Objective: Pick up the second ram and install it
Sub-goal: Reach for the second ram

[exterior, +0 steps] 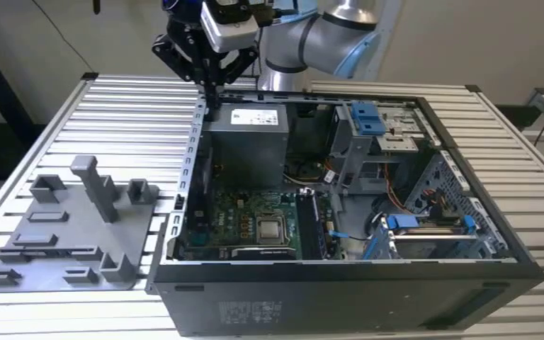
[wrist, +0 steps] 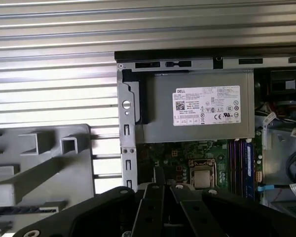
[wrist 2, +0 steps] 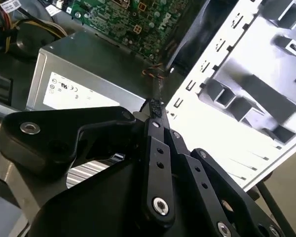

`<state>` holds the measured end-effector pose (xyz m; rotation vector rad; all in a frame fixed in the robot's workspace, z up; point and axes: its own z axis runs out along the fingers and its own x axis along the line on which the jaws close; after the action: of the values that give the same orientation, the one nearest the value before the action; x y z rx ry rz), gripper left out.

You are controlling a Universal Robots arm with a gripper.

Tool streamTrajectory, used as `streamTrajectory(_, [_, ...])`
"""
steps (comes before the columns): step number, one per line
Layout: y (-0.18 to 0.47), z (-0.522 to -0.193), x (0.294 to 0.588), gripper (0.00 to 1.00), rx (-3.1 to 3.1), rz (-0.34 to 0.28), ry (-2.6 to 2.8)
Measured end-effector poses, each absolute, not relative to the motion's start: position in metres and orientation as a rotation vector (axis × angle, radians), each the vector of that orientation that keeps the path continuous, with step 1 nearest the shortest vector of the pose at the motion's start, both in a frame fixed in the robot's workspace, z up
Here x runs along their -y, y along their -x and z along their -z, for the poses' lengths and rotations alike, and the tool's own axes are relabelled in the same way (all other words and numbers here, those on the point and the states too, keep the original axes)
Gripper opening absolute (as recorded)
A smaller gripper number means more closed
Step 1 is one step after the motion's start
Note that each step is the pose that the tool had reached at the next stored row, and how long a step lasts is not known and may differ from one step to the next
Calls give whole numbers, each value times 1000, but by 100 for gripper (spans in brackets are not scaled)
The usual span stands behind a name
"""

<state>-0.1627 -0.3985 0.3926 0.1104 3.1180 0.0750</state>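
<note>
The ribbed metal worktop (exterior: 130, 106) carries a big, open black case (exterior: 348, 283). Its back corner lies right under the tool (exterior: 210, 85). A grey plastic plate (exterior: 64, 234) with blocky posts sits well apart from the tool. The tool's black fingers are pinched tight with nothing between them.

My work sits on a table (exterior: 125, 106) of ribbed metal slats. An open computer case (exterior: 348, 301) lies flat on it, filling the middle and stretching toward the edge at the exterior view's right. Just beside the case, toward the opposite edge, lies a grey fixture plate (exterior: 64, 244) with upright blocks.
</note>
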Motion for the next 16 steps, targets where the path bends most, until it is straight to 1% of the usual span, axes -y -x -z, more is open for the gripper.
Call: streamTrajectory(16, [213, -392, 399, 11, -3118, -75, -110])
